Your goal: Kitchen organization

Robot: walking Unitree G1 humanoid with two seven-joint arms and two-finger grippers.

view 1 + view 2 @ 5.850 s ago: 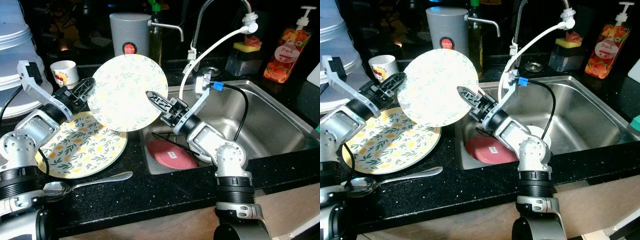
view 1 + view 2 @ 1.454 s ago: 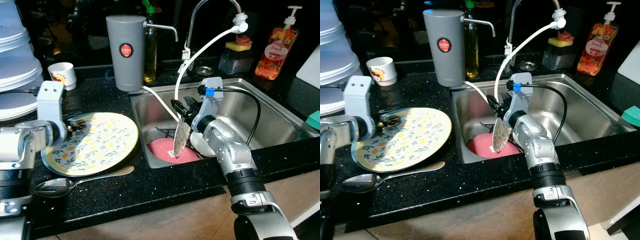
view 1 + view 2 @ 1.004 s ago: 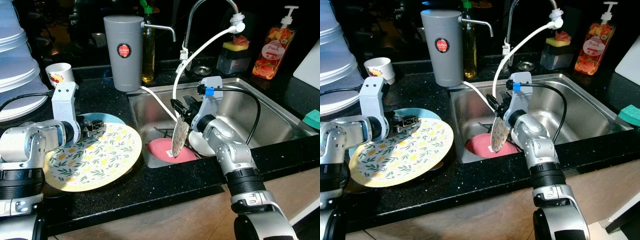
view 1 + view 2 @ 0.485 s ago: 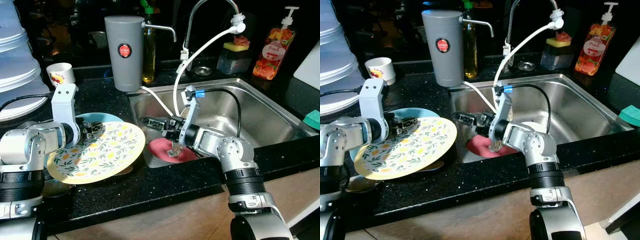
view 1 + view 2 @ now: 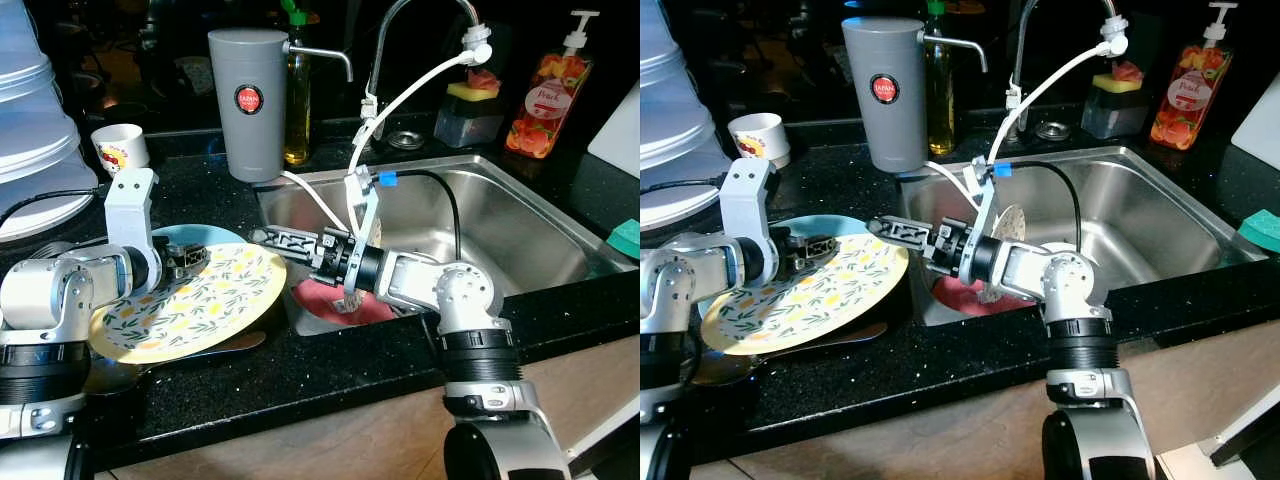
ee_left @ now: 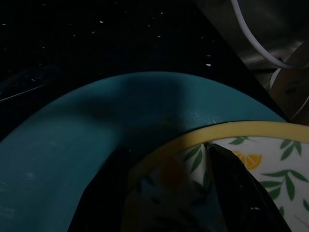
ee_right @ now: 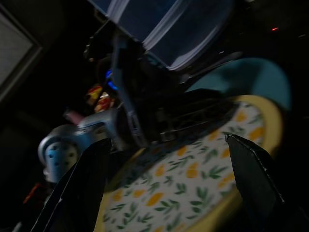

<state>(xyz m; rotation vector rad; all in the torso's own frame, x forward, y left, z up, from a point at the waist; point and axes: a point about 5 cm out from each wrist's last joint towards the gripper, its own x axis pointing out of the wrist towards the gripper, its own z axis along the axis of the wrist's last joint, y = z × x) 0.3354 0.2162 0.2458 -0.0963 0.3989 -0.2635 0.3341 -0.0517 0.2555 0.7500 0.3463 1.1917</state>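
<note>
L gripper [image 5: 190, 259] is over the rim of the lemon-print plate [image 5: 190, 303], w/ fingers apart and neither one under it, not clamping it; the plate is resting at abt 9 o'clock of the sink [image 5: 520, 220]. Under that plate a teal plate [image 5: 195, 235] is lying on the counter, its edge peeking out at 12 o'clock; a spoon [image 5: 235, 343] is poking out at 5 o'clock.

R gripper [image 5: 283, 240] is reaching across from the sink toward the lemon-print plate at 9 o'clock, fingers apart, empty, tips just beside the plate's far rim; can't tell if touching. In the R wrist view the fingers are framing the plate w/ the L arm behind it.

In the sink, a pink plate [image 5: 325, 297] is lying at the near L corner, partly behind the R arm. A small patterned plate [image 5: 1011, 221] is standing behind the R forearm.

At 12 o'clock of the plates: grey dispenser [image 5: 247, 100], small cup [image 5: 119, 147]. Soap bottle [image 5: 538, 100] and sponge holder [image 5: 470, 110] are sitting behind the sink.
</note>
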